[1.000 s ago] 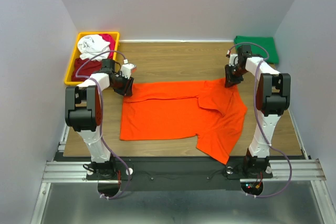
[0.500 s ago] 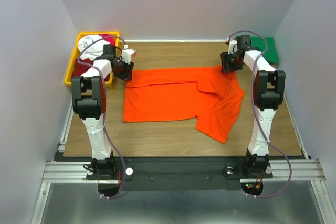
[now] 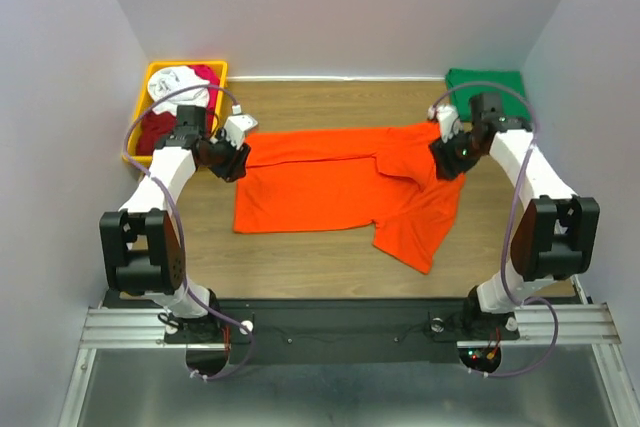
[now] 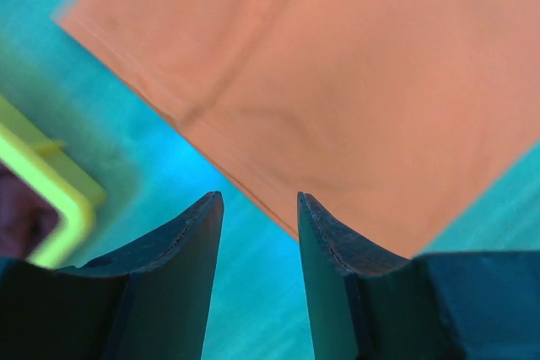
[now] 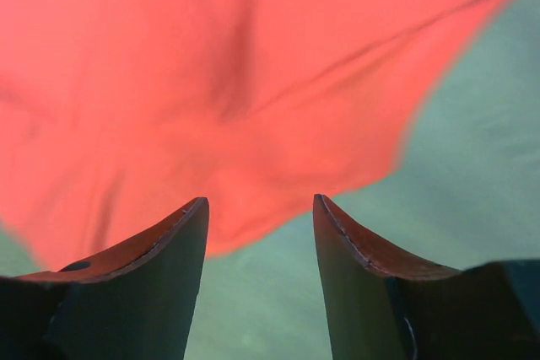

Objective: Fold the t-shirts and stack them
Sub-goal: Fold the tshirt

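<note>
Here's the orange t-shirt (image 3: 340,187), spread across the middle of the wooden table (image 3: 320,107). Its left part lies flat. Its right part is rumpled, with a crease running through it and one flap reaching toward the near edge.

At the far left corner of that shirt is the left gripper (image 3: 232,159), just beside the yellow bin (image 3: 188,64). The wrist view shows its fingers spread, with nothing between them. The shirt's hem runs just past the fingertips, and a corner of the bin shows at the left of that view.

Over on the other side, the right gripper (image 3: 447,159) is at the shirt's far right edge, above the rumpled part. Its fingers are parted too, and the gap between them is bare. Orange cloth fills the wrist view beyond the tips, but whether they touch it I cannot tell.

Now the bin, sitting in the far left corner of the table. It holds a heap of clothes: a white t-shirt (image 3: 175,85) bunched on top, a magenta t-shirt (image 3: 207,75) tucked against the far right wall, and a dark red t-shirt (image 3: 155,130) filling the near end, partly hidden by the left arm.

In the far right corner, a dark green t-shirt (image 3: 485,82) lies flat on the table, close to the orange one.
</note>
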### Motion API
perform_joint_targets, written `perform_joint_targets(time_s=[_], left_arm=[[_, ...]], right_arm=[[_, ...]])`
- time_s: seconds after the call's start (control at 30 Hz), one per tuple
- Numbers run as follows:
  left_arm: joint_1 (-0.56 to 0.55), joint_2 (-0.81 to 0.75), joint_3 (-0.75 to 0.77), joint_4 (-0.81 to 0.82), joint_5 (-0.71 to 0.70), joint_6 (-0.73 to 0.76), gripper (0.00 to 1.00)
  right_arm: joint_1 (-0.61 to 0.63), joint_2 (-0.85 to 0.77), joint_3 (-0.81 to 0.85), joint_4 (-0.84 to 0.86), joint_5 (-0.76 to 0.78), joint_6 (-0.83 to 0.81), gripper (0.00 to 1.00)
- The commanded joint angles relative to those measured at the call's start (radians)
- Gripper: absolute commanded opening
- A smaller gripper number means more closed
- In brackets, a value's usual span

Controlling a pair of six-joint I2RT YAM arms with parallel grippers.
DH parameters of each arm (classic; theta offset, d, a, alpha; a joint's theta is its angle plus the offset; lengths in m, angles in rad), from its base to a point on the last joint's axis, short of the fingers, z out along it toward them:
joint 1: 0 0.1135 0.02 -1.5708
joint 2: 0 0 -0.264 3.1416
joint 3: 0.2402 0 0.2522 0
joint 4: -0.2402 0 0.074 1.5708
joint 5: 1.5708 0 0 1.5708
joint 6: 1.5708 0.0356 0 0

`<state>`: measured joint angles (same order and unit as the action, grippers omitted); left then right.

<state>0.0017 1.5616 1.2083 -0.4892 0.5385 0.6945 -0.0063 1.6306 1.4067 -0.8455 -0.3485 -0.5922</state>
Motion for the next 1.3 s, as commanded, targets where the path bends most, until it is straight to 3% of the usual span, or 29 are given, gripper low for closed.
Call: perform_joint_targets(time_s=[0.0, 0.2, 0.57, 0.93, 1.03, 1.1, 1.17, 1.23, 1.27], left_arm=[[0.001, -0.072, -0.131, -0.045, -0.008, 0.080, 0.52], [-0.034, -0.146, -0.274, -0.040, -0.049, 0.115, 0.52], [-0.106, -0.210, -0.401, 0.004, -0.107, 0.109, 0.52], [-0.201, -0.202, -0.512, 0.075, -0.218, 0.152, 0.53], [-0.201, -0.186, -0.549, 0.078, -0.239, 0.174, 0.53], [-0.200, -0.178, -0.576, 0.099, -0.259, 0.178, 0.53], [-0.201, -0.169, -0.592, 0.109, -0.270, 0.178, 0.50], [-0.201, -0.166, -0.592, 0.116, -0.276, 0.178, 0.41], [-0.201, -0.169, -0.590, 0.116, -0.278, 0.177, 0.37]], right_arm=[[0.067, -0.055, -0.199, -0.129, 0.025, -0.145, 0.57], [0.144, -0.149, -0.400, -0.049, 0.097, -0.147, 0.54], [0.252, -0.189, -0.567, 0.074, 0.189, -0.084, 0.58], [0.293, -0.166, -0.660, 0.220, 0.290, -0.029, 0.55], [0.307, -0.146, -0.687, 0.232, 0.296, -0.024, 0.49], [0.319, -0.137, -0.703, 0.240, 0.304, -0.015, 0.31], [0.321, -0.137, -0.704, 0.237, 0.302, -0.008, 0.19], [0.321, -0.164, -0.703, 0.220, 0.307, -0.001, 0.03], [0.322, -0.181, -0.700, 0.209, 0.307, 0.000, 0.01]])
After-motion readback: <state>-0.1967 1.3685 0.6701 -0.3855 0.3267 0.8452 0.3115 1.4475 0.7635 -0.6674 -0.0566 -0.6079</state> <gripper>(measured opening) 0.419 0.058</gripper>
